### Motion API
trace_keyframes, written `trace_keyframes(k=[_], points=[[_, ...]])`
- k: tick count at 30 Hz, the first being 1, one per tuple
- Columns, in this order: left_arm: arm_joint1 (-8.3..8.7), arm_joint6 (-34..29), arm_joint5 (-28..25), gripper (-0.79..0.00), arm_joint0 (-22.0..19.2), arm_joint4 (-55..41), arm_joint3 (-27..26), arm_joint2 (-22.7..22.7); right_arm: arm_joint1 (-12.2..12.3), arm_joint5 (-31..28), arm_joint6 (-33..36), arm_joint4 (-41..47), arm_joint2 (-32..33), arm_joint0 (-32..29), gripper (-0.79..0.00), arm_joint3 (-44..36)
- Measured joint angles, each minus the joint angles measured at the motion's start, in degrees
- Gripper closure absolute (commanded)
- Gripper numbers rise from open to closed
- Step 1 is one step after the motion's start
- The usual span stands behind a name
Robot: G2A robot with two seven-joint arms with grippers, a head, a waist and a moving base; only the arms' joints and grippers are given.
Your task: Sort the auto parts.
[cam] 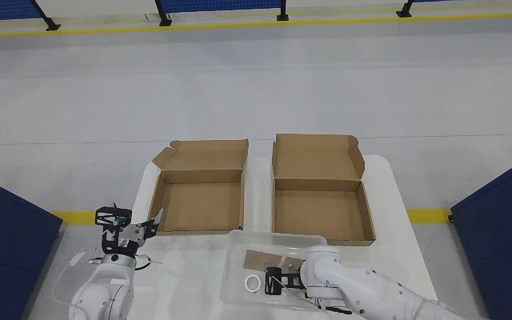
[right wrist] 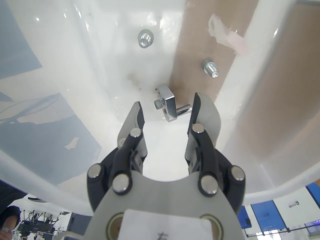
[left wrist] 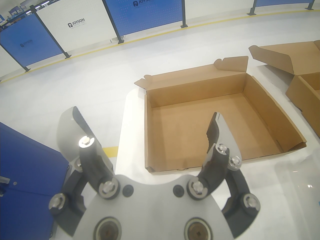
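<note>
Holding the right tool spread inside the clear bin, fingertips flanking a chrome bracket, contact unclear, with a white ring lying near. Looking past it at a flanged bolt on bare bin floor and, well apart, a second bolt on a cardboard sheet. Hovering the left tool spread over the tabletop, facing the open left box, with the right box sitting just beside that.

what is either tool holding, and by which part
Nothing: the left tool is open and empty; the right tool is open around a metal part.
</note>
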Motion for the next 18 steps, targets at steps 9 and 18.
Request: trace_keyframes(k=[9, 18], points=[[0.00, 0.0, 0.0, -0.785, 0.0, 0.0, 0.0, 0.0, -0.7, -1.0, -1.0, -0.4, -1.2, 1.1, -0.320, 1.3], [0.00, 0.0, 0.0, -0.785, 0.0, 0.0, 0.0, 0.0, -1.7, -1.4, -1.4, 0.1, -2.8, 2.3, -0.228, 3.2]])
